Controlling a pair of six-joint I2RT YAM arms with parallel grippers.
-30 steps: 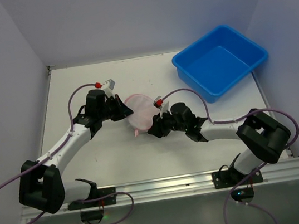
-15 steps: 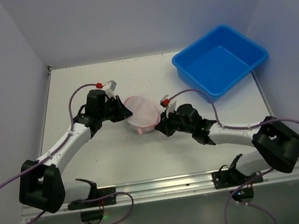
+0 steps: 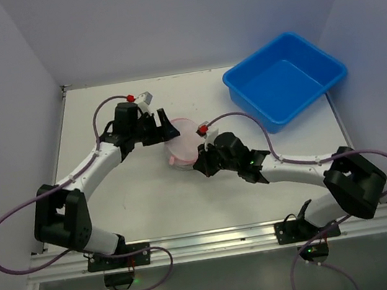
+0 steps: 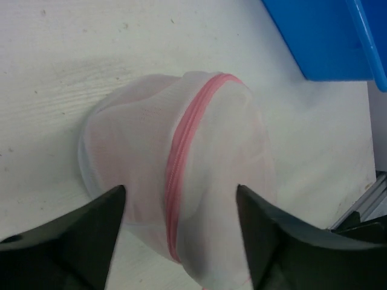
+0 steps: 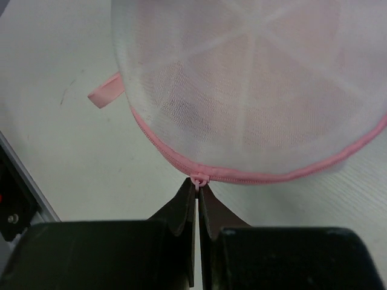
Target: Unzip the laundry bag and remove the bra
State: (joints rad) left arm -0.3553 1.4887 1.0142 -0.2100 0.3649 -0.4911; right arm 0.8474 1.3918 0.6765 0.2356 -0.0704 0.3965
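The laundry bag [image 3: 183, 140], a small round white mesh pouch with pink zipper trim [image 4: 181, 145], lies mid-table between both arms. My left gripper [image 3: 164, 127] is open; in the left wrist view its fingertips [image 4: 118, 193] stand on either side of the bag's pink zipper seam without pinching it. My right gripper [image 3: 199, 163] is at the bag's near edge and shut on the small pink zipper pull [image 5: 198, 179]. The bag [image 5: 260, 90] fills the top of the right wrist view. The bra is hidden inside; only a faint pink tint shows through the mesh.
A blue tub [image 3: 249, 104] stands at the back right; its corner shows in the left wrist view [image 4: 320, 36]. A pink ribbon loop [image 5: 104, 96] sticks out from the bag's side. Metal rail [image 3: 215, 240] runs along the table's near edge.
My left gripper has opened and shifted slightly toward the back. My right gripper closed on the zipper pull. The bag has tilted and moved a little.
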